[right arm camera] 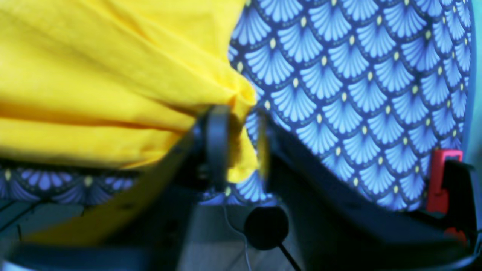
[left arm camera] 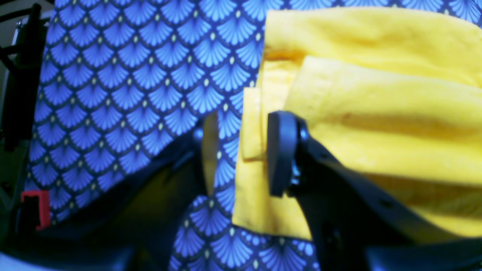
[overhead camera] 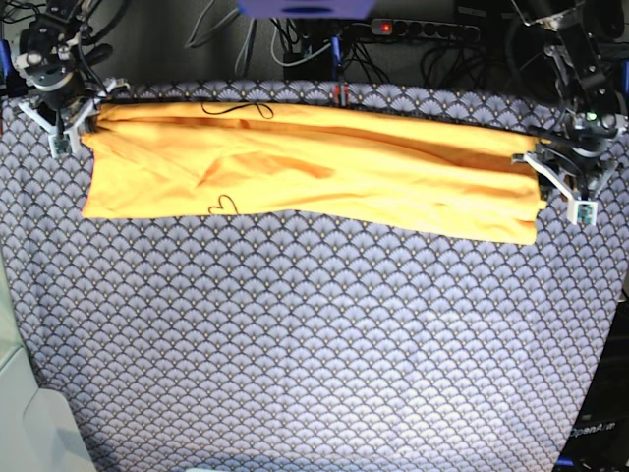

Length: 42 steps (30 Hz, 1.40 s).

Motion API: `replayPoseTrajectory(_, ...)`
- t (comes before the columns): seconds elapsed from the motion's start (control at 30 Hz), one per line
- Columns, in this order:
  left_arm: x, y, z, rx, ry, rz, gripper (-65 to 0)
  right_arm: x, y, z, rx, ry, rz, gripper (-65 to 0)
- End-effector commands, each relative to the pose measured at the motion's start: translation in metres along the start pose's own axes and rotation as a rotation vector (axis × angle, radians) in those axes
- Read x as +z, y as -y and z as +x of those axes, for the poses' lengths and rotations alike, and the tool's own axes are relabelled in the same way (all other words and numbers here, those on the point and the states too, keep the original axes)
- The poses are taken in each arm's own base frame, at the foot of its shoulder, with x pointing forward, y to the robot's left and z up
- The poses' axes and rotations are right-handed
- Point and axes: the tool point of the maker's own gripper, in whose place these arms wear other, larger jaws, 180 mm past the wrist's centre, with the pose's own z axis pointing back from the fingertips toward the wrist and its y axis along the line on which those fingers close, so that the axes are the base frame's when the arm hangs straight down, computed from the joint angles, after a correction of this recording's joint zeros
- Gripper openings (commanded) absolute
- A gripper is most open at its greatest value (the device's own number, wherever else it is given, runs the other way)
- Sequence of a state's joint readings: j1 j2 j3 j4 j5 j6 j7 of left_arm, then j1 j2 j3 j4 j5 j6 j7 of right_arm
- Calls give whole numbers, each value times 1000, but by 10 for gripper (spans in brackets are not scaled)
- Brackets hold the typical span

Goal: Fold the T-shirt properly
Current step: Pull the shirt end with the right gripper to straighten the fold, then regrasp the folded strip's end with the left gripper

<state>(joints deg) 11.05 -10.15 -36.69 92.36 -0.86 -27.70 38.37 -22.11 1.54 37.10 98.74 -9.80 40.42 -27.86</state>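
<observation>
Across the far part of the blue fan-print cloth (overhead camera: 314,344) lies the T-shirt (overhead camera: 305,167), folded to a long band running left-right, w/ the right gripper (right arm camera: 243,146) at its left end, jaws apart around a bunched corner, & the left gripper (left arm camera: 241,154) at its right end, jaws apart astride a layered edge.

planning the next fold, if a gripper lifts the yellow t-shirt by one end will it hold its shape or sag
Probably sag: the T-shirt lies in soft lengthwise folds and wrinkles, so it looks limp. It bunches to a point by the right gripper, which suggests thin, light cloth. On the patterned tablecloth, a push would likely rumple it rather than slide it whole.
</observation>
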Motion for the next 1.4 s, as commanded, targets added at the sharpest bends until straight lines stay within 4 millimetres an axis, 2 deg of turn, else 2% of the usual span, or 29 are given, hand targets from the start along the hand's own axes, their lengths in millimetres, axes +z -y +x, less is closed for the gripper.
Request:
replayPoseTrajectory(0.0, 3, -7, 16, -12, 50, 15, -434, 4, 7, 9, 2, 36, -20, -393)
replayPoseTrajectory(0.1, 4, -7, 17, -11, 52, 16, -434, 5, 9, 8, -3, 35, -26, -294)
replayPoseTrajectory(0.17, 9, -18, 20, 3, 69, 43, -433, 6, 13, 8, -8, 36, -36, -277)
replayPoseTrajectory(0.3, 19, -27, 30, -11, 103, 55, -433, 7, 19, 8, -16, 39, -52, -277)
replayPoseTrajectory(0.47, 21, -28, 28, -32, 99, 46, -433, 12, 19, 25, -19, 92, -51, -277)
replayPoseTrajectory(0.6, 26, -43, 23, -1, 97, 80, -430, 12, 20, 27, -20, 97, -54, -277)
replayPoseTrajectory(0.8, 30, -54, 21, 12, 94, 109, -369, 12, 20, 28, -15, 99, -54, -277)
replayPoseTrajectory(0.9, 25, -51, 13, 25, 73, 96, -370, 7, 21, 40, -24, 124, -57, -277)
replayPoseTrajectory(1.0, 14, -50, 14, 55, 73, 85, -370, 4, 21, 44, -30, 134, -54, -277)
replayPoseTrajectory(1.1, 9, -50, 10, 71, 60, 77, -367, 1, 13, 54, -18, 153, -34, -277)
replayPoseTrajectory(1.37, -2, -47, 18, 98, 72, 62, -366, -15, -2, 41, -31, 111, 24, -277)
